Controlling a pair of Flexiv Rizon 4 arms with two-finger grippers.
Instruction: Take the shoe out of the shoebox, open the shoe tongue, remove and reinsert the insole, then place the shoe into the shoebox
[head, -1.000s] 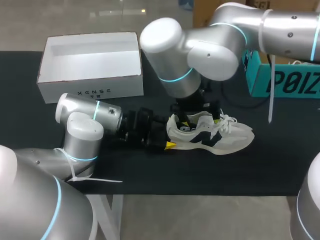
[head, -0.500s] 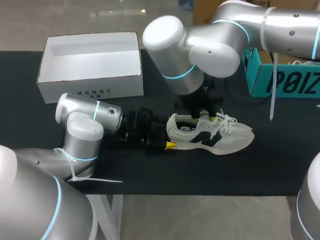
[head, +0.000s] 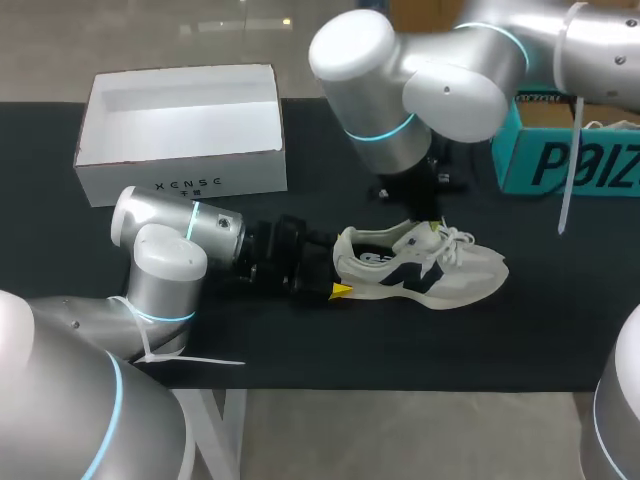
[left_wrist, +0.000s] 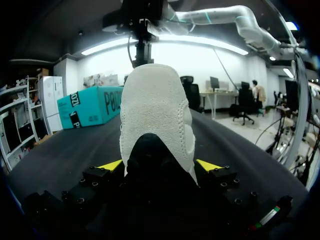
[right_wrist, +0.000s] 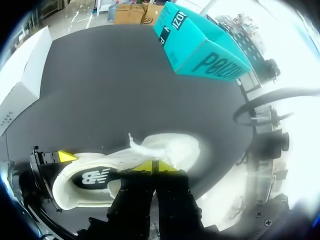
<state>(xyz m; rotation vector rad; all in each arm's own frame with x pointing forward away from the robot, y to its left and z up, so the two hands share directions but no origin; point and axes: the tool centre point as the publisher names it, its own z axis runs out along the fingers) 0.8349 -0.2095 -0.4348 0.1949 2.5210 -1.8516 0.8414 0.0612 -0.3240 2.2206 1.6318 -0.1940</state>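
The sneaker (head: 430, 270) sits upright on the desk (head: 400, 340), toe pointing right, about midway between the front and back edges. At its heel the left tool (left_wrist: 160, 165) seems to pinch both sides. The right tool (right_wrist: 152, 166), tips pressed together, hangs over the laces. The white shoebox (head: 180, 165) stands open at back left, well apart.

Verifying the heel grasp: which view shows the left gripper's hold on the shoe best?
Left wrist view: the left gripper has a yellow tip on each side of the shoe heel. Head view and right wrist view each show only one tip beside it.
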